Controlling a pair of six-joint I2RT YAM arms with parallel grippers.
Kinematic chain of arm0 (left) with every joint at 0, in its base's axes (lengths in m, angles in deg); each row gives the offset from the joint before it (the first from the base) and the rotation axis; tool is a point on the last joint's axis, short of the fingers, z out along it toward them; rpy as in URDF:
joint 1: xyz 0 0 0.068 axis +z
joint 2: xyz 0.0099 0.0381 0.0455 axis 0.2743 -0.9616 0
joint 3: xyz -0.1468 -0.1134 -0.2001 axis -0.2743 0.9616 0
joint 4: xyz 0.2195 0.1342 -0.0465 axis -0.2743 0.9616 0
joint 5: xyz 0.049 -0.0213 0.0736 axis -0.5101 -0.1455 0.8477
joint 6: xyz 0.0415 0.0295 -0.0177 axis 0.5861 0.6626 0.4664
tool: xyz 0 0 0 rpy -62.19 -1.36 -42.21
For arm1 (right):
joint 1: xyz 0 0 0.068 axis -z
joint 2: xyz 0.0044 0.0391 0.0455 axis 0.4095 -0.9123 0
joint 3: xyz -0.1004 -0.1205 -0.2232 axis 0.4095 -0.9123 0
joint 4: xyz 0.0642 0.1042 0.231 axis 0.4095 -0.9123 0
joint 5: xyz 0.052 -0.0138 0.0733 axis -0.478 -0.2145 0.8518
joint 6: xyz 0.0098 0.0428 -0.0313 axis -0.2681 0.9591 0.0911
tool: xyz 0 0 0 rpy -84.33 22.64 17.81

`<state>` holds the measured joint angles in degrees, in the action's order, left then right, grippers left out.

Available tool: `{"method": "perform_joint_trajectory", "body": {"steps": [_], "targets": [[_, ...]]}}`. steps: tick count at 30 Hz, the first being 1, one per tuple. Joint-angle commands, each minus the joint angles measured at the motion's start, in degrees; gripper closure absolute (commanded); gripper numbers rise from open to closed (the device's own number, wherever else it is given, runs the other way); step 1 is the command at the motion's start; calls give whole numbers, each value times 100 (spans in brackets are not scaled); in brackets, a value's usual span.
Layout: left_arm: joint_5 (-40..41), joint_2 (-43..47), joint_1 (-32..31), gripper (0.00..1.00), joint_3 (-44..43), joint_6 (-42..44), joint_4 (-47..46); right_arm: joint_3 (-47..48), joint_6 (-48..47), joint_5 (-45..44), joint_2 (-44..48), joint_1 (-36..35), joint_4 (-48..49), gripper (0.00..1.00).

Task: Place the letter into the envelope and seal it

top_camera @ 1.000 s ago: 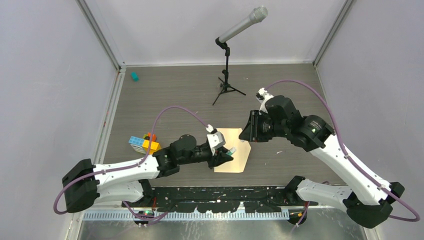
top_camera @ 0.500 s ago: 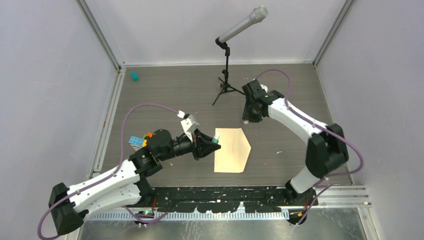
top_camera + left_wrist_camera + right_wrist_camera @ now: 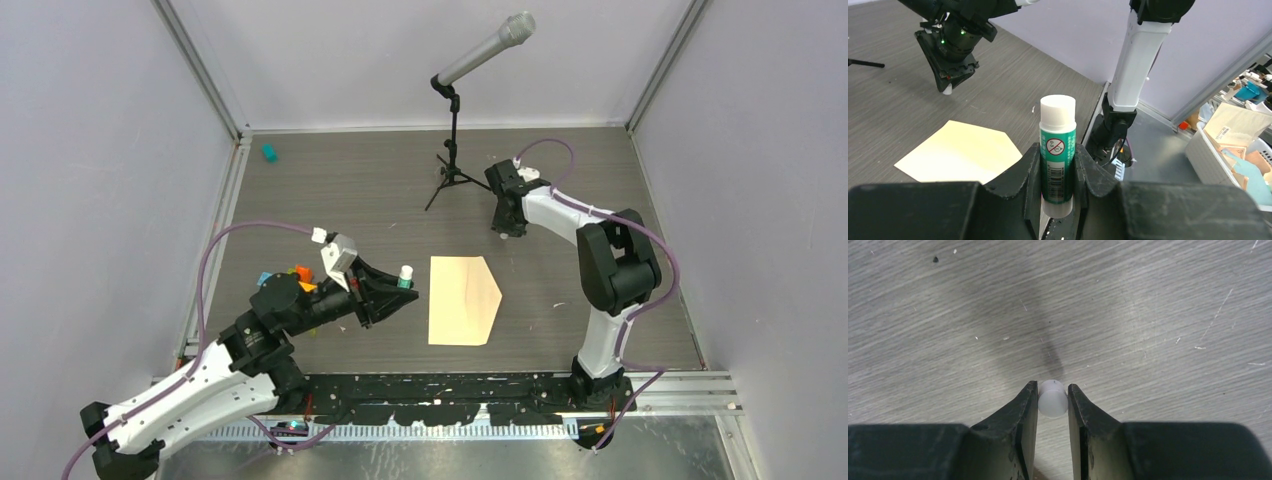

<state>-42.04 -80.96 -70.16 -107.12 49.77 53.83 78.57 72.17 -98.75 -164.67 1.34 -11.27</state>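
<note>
Lying flat — the envelope (image 3: 462, 300), pale tan, pointed flap spread open.

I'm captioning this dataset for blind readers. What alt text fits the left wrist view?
The left end effector grips a green glue stick with a white top, held upright. Beyond it, a tan envelope with a pointed flap lies flat on the grey table, and the right end effector hangs tip-down farther back, a small white cap at its tip.

A robotics lab cell: two robot arms (image 3: 190, 385) (image 3: 600, 335) bolted to a rail (image 3: 450, 385) at the edge of a grey desk (image 3: 330, 190), boxed in by plain pale panels (image 3: 100, 150). A microphone (image 3: 490, 47) stands on a tripod (image 3: 455, 175); paper-filled bins (image 3: 1205, 155) sit alongside.
</note>
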Motion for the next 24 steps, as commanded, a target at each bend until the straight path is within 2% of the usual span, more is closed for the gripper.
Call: {"method": "perform_joint_trajectory", "body": {"steps": [1, 8, 18, 24], "targets": [[249, -184, 27, 100, -397, -2, 236, 129, -11, -250, -128, 18, 393, 89], [438, -657, 30, 100, -624, -198, 242, -78, -37, -279, -78, 26, 531, 79], [1040, -1065, 39, 100, -901, -872, 528, -283, -114, -235, 149, 33, 584, 48], [2358, -1009, 45, 100, -1005, -1510, 624, -326, -123, -223, 743, 63, 373, 36]]}}
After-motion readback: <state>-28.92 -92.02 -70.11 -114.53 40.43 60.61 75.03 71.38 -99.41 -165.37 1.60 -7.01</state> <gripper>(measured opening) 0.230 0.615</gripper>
